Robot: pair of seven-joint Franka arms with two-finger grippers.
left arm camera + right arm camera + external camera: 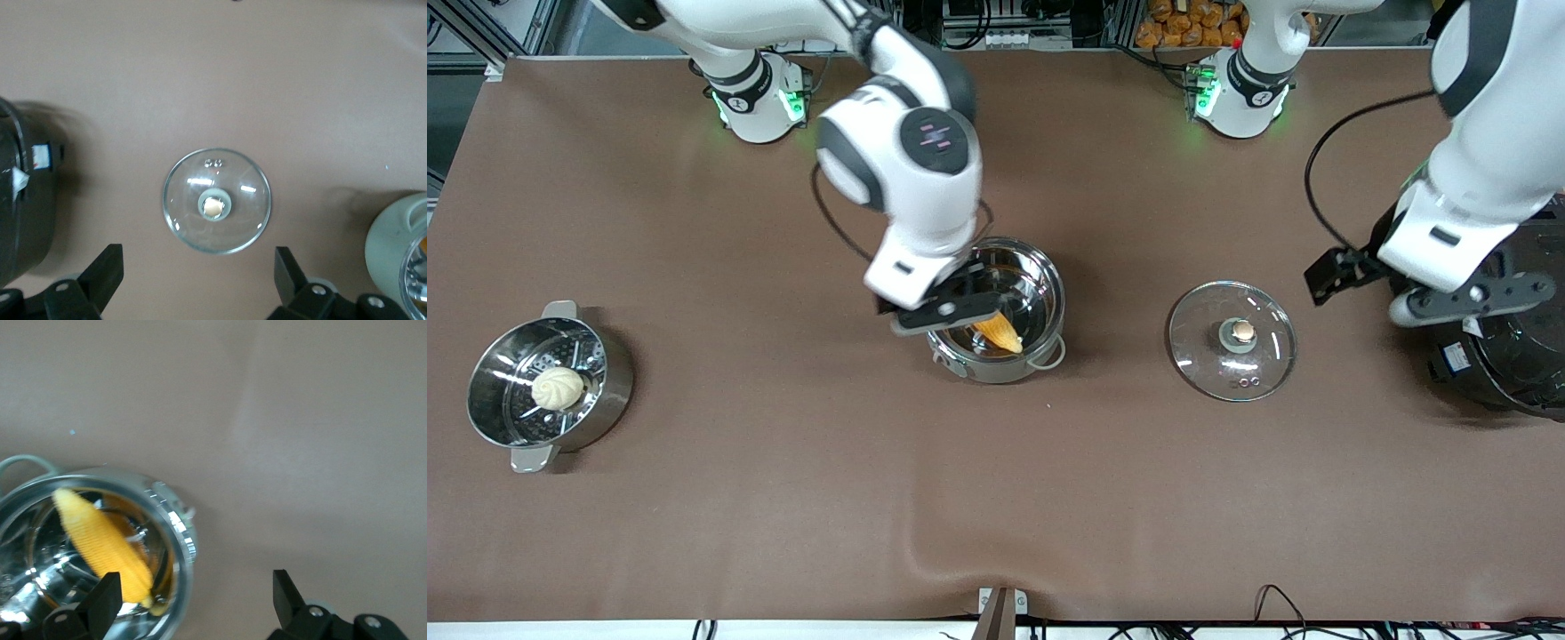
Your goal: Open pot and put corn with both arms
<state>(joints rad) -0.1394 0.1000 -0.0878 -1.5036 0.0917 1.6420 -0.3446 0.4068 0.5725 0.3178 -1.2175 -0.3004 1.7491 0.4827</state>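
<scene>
I'm getting bright, even overhead light; soft shadows pool beside things on the table. Glare streaks the pot and lid. My right wrist view's blurry, corn smeared.

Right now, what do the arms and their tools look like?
Both arms are glossy white shells with dark grey-black joint bands; bases glow green. Right arm has a round dark wrist cap with small pink-blue marks. Black cables loop beside each wrist. Left tool and right tool: black angular two-finger, silver screws.
</scene>
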